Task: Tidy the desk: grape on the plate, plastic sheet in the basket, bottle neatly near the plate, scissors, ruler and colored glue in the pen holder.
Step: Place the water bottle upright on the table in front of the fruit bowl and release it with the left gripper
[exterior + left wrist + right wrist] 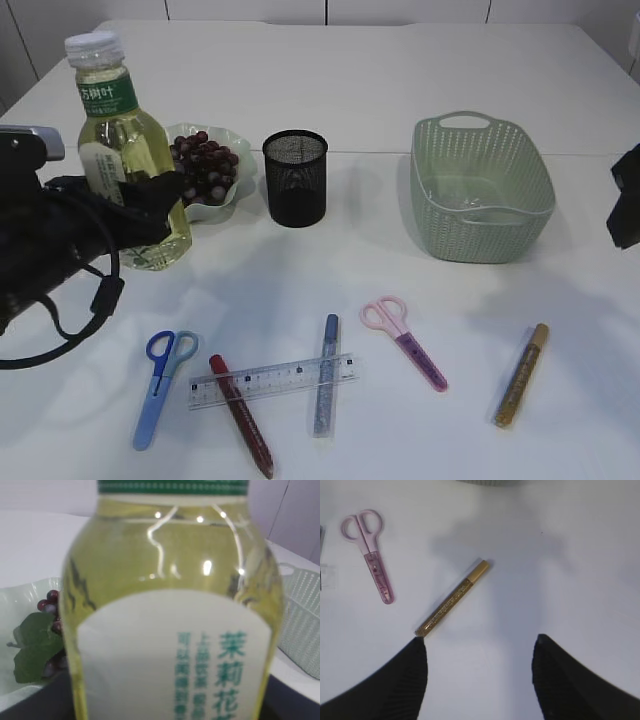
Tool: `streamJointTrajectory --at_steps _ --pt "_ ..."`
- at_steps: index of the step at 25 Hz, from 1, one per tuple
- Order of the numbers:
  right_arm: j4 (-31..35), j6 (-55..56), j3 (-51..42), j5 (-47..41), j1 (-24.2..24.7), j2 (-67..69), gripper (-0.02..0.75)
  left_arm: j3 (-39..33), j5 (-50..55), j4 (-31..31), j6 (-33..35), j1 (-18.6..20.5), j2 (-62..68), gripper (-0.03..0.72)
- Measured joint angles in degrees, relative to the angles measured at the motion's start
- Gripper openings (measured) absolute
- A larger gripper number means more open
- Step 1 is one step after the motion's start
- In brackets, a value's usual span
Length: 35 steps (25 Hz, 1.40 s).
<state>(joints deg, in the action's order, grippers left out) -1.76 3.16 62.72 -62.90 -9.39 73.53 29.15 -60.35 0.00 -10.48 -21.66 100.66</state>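
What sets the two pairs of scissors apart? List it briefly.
Colour: the blue scissors are blue; the pink scissors are pink with a purple-tinted sheath.
Place: the blue scissors lie at the front left beside the ruler; the pink scissors lie right of centre, nearer the basket.
Pose: from the handles, the blue pair slants down-left, the pink pair down-right.
Shared: both lie flat on the table, closed, handles pointing away from the camera.

The left black arm reaches in from the left edge, cables looping beneath its wrist, and its tool [150, 200] is clamped around the lower body of the clear plastic bottle of yellow liquid [125, 150]. The right tool [480, 675] hangs above the white counter [570, 555] — dark ribbed fingers [395, 685] spread wide, nothing between them.
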Motion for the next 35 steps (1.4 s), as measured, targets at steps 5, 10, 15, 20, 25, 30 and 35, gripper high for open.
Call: streamJointTrajectory --at_steps 5,10,15,20,25,30,35 --pt "0.0 0.0 0.0 0.67 0.0 0.0 0.512 3.7 -0.46 -2.01 0.0 0.1 3.2 0.453" --pt "-1.48 0.0 0.0 0.98 0.0 0.0 0.512 7.73 -0.68 2.78 0.0 0.1 7.73 0.453" --pt "-2.34 0.0 0.0 1.11 0.0 0.0 0.512 11.13 -0.68 4.93 0.0 0.1 13.05 0.453" --pt "-2.42 0.0 0.0 1.11 0.0 0.0 0.512 13.62 -0.68 5.01 0.0 0.1 17.75 0.453" --pt "-2.69 0.0 0.0 1.11 0.0 0.0 0.512 15.94 -0.68 5.01 0.0 0.1 21.89 0.453" --pt "-2.77 0.0 0.0 1.11 0.0 0.0 0.512 17.9 -2.07 5.01 0.0 0.1 25.01 0.453" --pt "-2.81 0.0 0.0 1.11 0.0 0.0 0.512 19.98 -3.97 5.01 0.0 0.1 27.14 0.453"
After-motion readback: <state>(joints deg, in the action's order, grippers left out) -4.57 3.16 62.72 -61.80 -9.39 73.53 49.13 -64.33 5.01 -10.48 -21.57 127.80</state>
